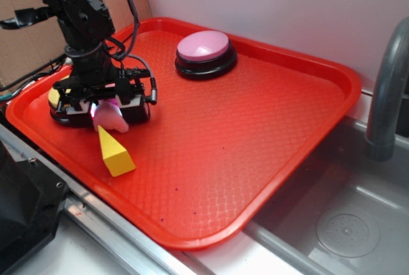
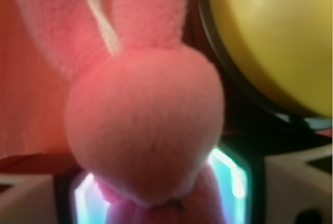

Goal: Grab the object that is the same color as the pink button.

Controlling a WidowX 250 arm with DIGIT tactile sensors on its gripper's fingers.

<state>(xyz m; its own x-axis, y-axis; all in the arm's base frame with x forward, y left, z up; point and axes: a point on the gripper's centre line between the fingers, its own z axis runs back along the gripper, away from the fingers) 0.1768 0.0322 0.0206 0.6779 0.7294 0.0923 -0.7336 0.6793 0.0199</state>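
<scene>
The object, a small pink plush bunny [image 1: 110,118], lies at the left of the red tray [image 1: 281,134]. In the wrist view the bunny [image 2: 145,130] fills most of the picture, ears pointing up and a white loop between them. My gripper [image 1: 107,105] stands straight over it. Its lit pads [image 2: 231,177] press against both sides of the bunny's lower body, so it is shut on the toy. The pink button [image 1: 203,47], domed on a black base, sits apart at the tray's far side.
A yellow-topped button [image 2: 281,36] on a black base stands right beside the bunny, partly under the arm [image 1: 56,99]. A yellow wedge block [image 1: 115,152] lies just in front of the gripper. A metal sink [image 1: 345,224] and faucet [image 1: 386,96] are to the right.
</scene>
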